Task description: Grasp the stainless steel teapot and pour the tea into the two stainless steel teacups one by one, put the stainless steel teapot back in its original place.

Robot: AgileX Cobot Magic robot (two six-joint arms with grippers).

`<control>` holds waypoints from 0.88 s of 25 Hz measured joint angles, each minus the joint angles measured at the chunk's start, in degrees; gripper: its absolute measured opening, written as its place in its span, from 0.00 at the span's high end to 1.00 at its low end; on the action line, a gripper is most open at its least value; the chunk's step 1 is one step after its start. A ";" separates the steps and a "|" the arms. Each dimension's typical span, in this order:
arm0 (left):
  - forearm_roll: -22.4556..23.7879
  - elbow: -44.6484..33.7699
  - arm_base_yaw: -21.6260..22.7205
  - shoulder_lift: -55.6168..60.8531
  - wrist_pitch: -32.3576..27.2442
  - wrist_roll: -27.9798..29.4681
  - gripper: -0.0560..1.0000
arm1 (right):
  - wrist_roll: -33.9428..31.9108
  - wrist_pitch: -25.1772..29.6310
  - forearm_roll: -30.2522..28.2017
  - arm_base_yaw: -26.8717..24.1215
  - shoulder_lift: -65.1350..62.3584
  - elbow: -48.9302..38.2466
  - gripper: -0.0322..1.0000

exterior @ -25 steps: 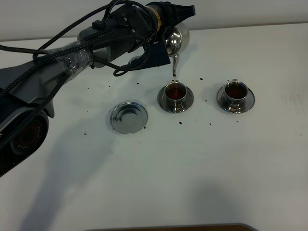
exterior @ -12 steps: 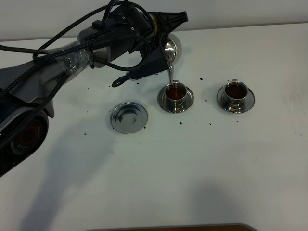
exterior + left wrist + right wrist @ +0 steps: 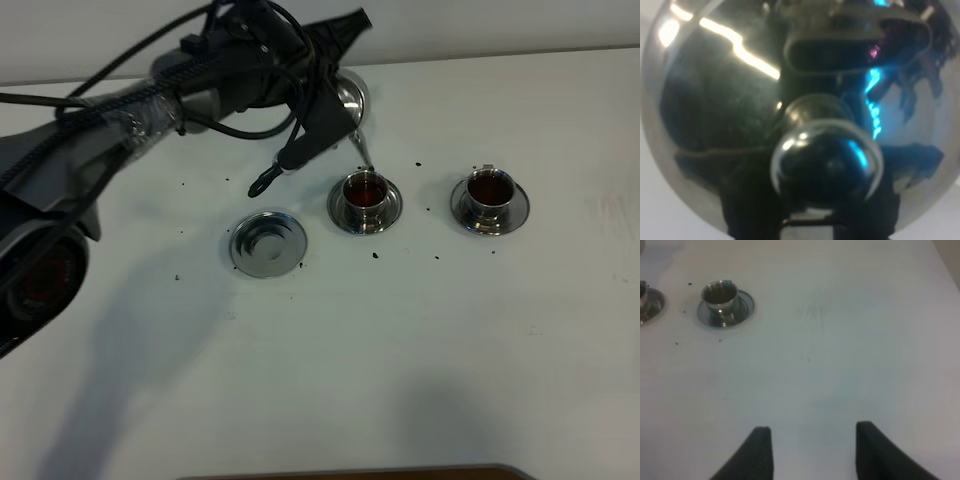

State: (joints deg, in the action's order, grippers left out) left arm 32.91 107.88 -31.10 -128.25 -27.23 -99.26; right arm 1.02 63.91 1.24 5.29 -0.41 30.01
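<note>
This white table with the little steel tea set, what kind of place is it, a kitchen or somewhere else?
Probably a robot lab or test bench, not a kitchen: a bare white table, a cabled robot arm pouring from a steel teapot, and nothing domestic around.

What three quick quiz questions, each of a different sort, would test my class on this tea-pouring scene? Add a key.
1. True or false: both teacups hold dark tea.
2. Multiple choice: the teapot's spout is over A) the empty saucer, B) the left teacup, C) the right teacup.
3. Fill in: the right gripper's jaws are ____.

Key
1. True: the left teacup and the right teacup both show dark liquid.
2. B: the left gripper holds the teapot tilted, spout above the left teacup; the empty saucer sits bare.
3. Open: the right gripper holds nothing above the table.
</note>
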 joint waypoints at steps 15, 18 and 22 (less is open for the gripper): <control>-5.67 0.00 0.13 11.95 -38.89 60.78 0.71 | 0.00 0.00 0.00 0.00 0.00 0.00 0.60; -8.41 0.00 0.13 11.95 -41.12 72.11 0.71 | 0.00 0.00 0.00 0.00 0.00 0.00 0.60; -12.41 0.00 0.32 11.99 -41.20 87.07 0.71 | 0.00 0.00 0.00 0.00 0.00 0.00 0.60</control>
State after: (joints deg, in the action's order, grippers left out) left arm 20.50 107.88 -30.78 -116.26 -68.43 -12.19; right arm 1.02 63.91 1.24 5.29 -0.41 30.01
